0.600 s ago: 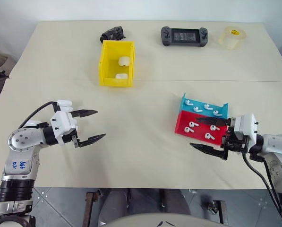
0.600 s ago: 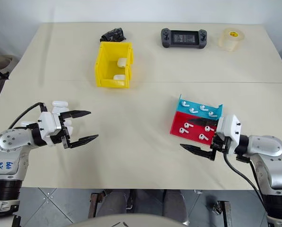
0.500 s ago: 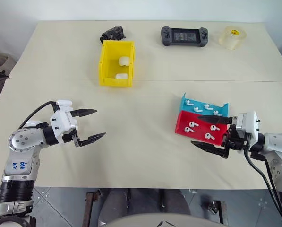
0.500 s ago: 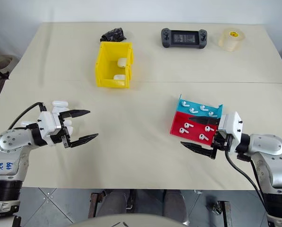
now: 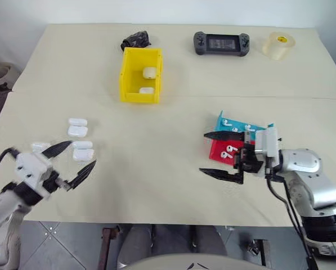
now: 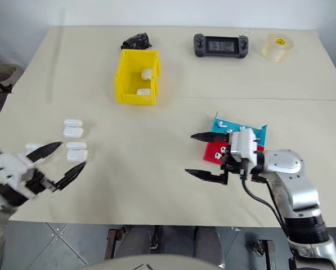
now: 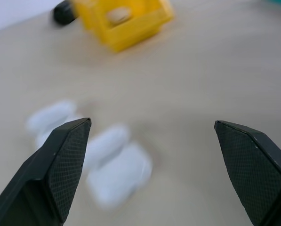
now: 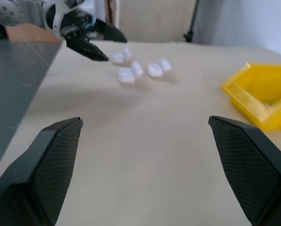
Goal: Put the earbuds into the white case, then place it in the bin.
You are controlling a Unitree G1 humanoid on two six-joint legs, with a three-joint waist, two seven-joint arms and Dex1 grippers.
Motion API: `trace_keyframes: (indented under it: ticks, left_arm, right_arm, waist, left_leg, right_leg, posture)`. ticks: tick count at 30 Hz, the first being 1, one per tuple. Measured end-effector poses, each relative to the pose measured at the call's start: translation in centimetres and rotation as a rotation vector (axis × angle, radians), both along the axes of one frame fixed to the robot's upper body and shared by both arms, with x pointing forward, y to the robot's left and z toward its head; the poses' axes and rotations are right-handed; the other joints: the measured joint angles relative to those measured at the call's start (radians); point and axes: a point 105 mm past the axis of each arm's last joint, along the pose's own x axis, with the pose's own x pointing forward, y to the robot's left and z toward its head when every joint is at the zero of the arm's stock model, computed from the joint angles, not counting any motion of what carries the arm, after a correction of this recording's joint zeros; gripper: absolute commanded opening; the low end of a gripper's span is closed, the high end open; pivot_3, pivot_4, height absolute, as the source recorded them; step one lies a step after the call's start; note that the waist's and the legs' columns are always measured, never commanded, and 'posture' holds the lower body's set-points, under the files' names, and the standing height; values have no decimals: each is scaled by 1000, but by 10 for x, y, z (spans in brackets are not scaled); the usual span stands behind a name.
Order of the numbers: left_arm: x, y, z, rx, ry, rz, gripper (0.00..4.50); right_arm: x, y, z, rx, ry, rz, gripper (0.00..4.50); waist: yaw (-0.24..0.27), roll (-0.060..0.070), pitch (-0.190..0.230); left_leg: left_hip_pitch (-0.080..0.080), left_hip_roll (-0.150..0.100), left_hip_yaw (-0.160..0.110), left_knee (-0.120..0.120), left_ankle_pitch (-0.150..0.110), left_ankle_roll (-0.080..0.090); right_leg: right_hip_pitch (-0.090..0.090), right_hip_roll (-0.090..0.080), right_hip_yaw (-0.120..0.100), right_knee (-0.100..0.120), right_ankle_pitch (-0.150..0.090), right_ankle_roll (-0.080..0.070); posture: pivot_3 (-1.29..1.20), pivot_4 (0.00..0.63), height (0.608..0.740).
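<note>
Listing the table (image 5: pixel 168 185), with the yellow bin (image 5: pixel 139 75) as landmark:

- Bin: far-centre of the table, two white cases inside (image 5: pixel 148 72).
- White cases (image 5: pixel 77 130): six loose, clustered toward the near left of the bin, on the bare table.
- Earbuds (image 5: pixel 228 149): lying in a red tray (image 5: pixel 219 151) and a blue tray (image 5: pixel 235 124), near right of the bin.
- Left gripper (image 5: pixel 72 162): fingers spread wide, empty, just beside the near cases.
- Right gripper (image 5: pixel 217 154): fingers spread wide, empty, pointing left, just in front of the red tray.
- Game controller (image 5: pixel 221 43) and tape roll (image 5: pixel 278 44): right of the bin, along the far edge.
- Dark crumpled object (image 5: pixel 135 40): just behind the bin.
</note>
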Motion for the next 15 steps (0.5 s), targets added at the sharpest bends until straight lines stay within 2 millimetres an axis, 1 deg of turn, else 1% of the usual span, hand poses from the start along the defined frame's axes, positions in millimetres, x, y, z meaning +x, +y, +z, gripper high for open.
trace_keyframes:
  ticks: [3, 4, 5, 7, 10, 13, 15]
  left_arm:
    - [-14, 23, -10, -30, 72, 183, 4461]
    - [-17, 27, -13, -38, 95, 222, 4461]
    - [-19, 29, -17, -45, 126, 256, 4461]
    - [-19, 26, -16, -69, 151, 267, 4461]
    - [-9, 18, -6, -70, 221, 256, 4461]
    - [0, 21, 6, -67, 261, 290, 4461]
    - [14, 17, 17, -75, 348, 285, 4461]
  right_arm:
    - [5, 2, -7, 6, -34, -7, 4500]
    - [6, 1, -9, 0, -39, -9, 4500]
    - [8, -1, -12, -10, -38, -12, 4500]
    - [9, -2, -14, -18, -36, -10, 4500]
    - [10, -8, -19, -47, -22, -13, 4500]
    - [10, -9, -19, -53, -21, -12, 4500]
    - [9, -12, -21, -65, -11, -12, 4500]
  waist:
    - [8, -1, 0]
    - [10, -1, 0]
    - [11, -1, 0]
    - [11, -1, 0]
    - [10, -1, 0]
    - [4, -1, 0]
    - [4, -1, 0]
  left_leg:
    - [0, 0, 0, 1, 0, 0]
    - [0, 0, 0, 1, 0, 0]
    - [0, 0, 0, 1, 0, 0]
    - [0, 0, 0, 1, 0, 0]
    - [0, 0, -1, 1, 0, -1]
    - [0, 1, 0, 0, -1, -1]
    - [0, 1, -1, 1, 0, -1]
  right_leg:
    - [0, 0, 0, -1, 0, 0]
    - [0, 0, 0, -1, 0, 0]
    - [0, 0, 0, -1, 0, 0]
    - [0, 0, 1, -1, 0, 0]
    - [-1, 0, 1, 1, 0, -1]
    - [-1, 1, 2, 3, -1, -1]
    - [-2, 2, 2, 5, -1, -2]
  posture:
    - [0, 150, 740]
    - [0, 150, 740]
    - [0, 150, 740]
    - [0, 150, 740]
    - [0, 150, 740]
    - [0, 150, 740]
    - [0, 150, 740]
